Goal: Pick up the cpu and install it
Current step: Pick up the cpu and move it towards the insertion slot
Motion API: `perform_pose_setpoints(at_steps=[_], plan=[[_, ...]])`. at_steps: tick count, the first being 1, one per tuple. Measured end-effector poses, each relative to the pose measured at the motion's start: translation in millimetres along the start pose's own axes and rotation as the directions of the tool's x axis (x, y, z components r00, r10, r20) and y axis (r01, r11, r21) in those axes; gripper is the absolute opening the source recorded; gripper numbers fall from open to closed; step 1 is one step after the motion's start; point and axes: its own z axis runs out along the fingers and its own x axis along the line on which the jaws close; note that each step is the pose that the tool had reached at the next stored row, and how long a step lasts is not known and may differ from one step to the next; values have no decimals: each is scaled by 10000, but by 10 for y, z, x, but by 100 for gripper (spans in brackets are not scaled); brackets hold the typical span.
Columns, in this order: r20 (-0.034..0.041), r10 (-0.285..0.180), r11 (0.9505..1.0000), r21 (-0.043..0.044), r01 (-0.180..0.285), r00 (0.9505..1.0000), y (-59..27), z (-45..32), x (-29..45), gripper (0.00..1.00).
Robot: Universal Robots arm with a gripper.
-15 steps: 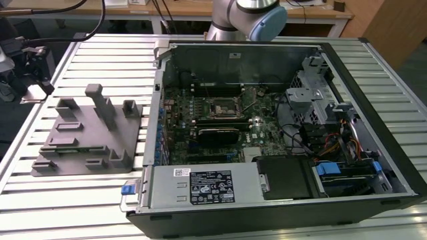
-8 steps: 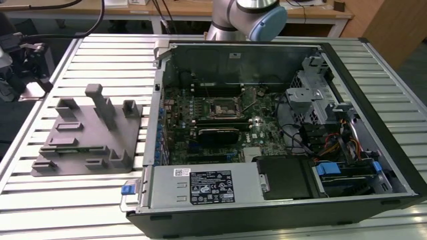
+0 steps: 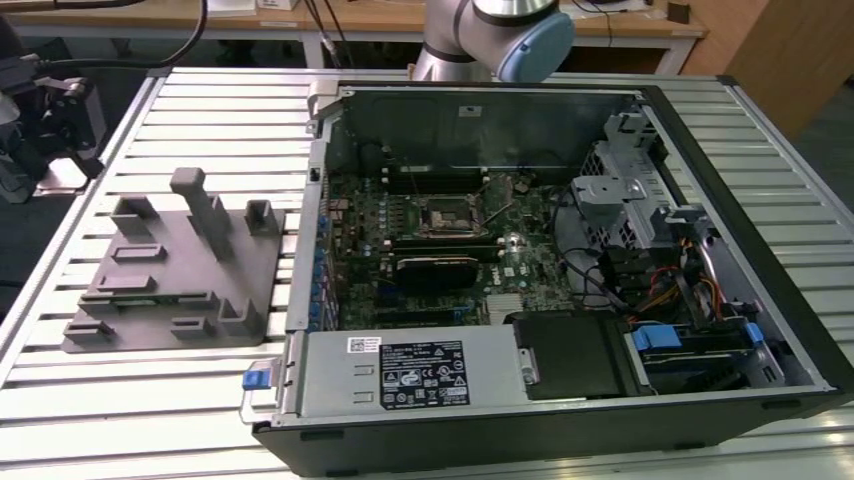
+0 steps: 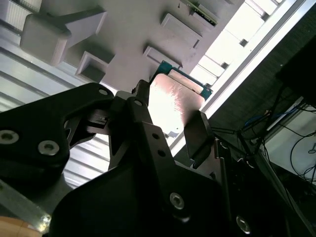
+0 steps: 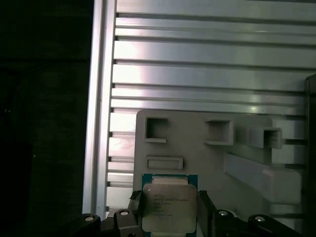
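- Gripper (image 4: 170, 112) (second wrist view): narrowly closed on the cpu (image 4: 175, 94), clamped edge-to-edge between both fingers (image 4: 198, 133).
- Cpu is seen over the grey tray (image 5: 197, 158), near its edge; lifted, not resting.
- Pick-up judged in hand: chip should be kept level, grip centred.
- Tray is carried by slatted metal table (image 3: 200, 110), w/ open computer case (image 3: 561, 445) beside; desks (image 3: 374, 22) behind.
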Motion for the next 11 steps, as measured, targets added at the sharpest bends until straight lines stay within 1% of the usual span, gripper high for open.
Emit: perform_pose_setpoints(at_steps=[11], plan=[[-1, 0, 10000, 0, 0, 10000, 28, -93, -1, 53]])
